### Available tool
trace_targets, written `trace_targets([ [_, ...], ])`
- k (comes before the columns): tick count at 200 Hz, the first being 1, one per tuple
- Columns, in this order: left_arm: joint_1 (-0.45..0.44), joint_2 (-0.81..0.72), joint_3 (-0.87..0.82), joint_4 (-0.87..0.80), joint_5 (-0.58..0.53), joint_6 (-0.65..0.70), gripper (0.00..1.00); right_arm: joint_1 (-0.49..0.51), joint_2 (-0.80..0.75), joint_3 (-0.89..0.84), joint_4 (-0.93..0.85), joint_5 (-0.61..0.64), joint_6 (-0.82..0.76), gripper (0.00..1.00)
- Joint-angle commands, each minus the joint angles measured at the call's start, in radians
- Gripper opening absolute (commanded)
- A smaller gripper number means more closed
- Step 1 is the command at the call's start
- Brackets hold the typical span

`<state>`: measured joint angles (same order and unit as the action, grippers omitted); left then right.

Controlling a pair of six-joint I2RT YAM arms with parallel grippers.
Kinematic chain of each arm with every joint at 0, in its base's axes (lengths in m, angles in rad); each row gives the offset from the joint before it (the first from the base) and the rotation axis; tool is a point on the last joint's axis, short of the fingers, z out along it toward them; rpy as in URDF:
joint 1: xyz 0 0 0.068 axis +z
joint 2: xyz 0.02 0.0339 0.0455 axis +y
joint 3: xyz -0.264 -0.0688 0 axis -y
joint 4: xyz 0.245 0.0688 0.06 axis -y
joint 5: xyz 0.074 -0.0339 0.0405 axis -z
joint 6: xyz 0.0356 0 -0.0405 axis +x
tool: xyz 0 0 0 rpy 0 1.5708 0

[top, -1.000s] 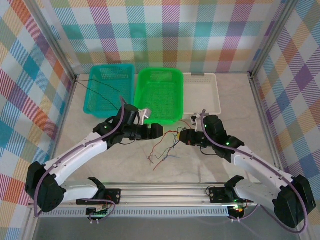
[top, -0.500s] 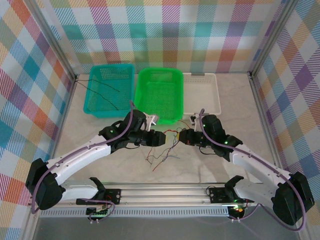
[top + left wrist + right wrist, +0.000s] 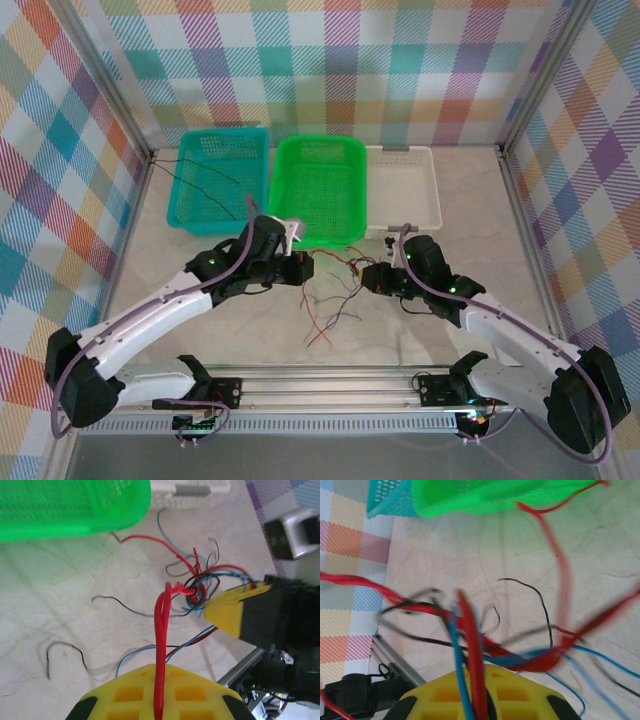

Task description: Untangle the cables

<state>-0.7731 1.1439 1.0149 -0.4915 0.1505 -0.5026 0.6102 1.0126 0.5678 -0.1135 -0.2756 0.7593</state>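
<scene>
The cables point(image 3: 335, 285) are thin red, black and blue wires knotted together between my two grippers above the marble table, with loose tails trailing toward the near rail. My left gripper point(image 3: 300, 268) is shut on a doubled red cable point(image 3: 162, 630) that runs up from its yellow fingers point(image 3: 125, 695) to the knot point(image 3: 194, 589). My right gripper point(image 3: 372, 278) is shut on a red and a blue strand point(image 3: 470, 645) of the same bundle. In the left wrist view its yellow fingertip point(image 3: 230, 612) sits right beside the knot.
Along the back stand a teal basket point(image 3: 225, 145) with a black wire point(image 3: 205, 172) lying across it, a green basket point(image 3: 320, 150) and a white tray point(image 3: 410, 190). An aluminium rail point(image 3: 330, 385) runs along the near edge. Checked walls enclose the table.
My left gripper has closed on the red cable and drawn back to the left, away from the right gripper. The loose tails have shifted slightly. The right gripper has stayed shut and barely moved.
</scene>
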Motion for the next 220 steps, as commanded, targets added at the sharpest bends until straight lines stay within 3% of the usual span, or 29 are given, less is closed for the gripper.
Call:
trace_targets([
  [1, 0.042, -0.067, 0.078, -0.094, -0.090, 0.024, 0.00, 0.004, -0.022, -0.042, -0.025, 0.079, 0.024, 0.00],
  [55, 0.185, -0.119, 0.197, -0.260, -0.107, 0.085, 0.00, -0.024, -0.076, -0.112, -0.066, 0.177, 0.061, 0.00],
  [101, 0.344, -0.142, 0.309, -0.402, -0.089, 0.161, 0.00, -0.130, -0.167, -0.190, -0.137, 0.199, 0.130, 0.00],
  [161, 0.359, -0.182, 0.370, -0.462, -0.232, 0.165, 0.00, -0.268, -0.244, -0.199, -0.294, 0.191, 0.141, 0.00],
  [189, 0.359, -0.203, 0.390, -0.473, -0.243, 0.168, 0.00, -0.341, -0.248, -0.217, -0.301, 0.128, 0.135, 0.00],
  [220, 0.359, -0.214, 0.410, -0.487, -0.280, 0.173, 0.00, -0.371, -0.247, -0.208, -0.334, 0.138, 0.127, 0.00],
])
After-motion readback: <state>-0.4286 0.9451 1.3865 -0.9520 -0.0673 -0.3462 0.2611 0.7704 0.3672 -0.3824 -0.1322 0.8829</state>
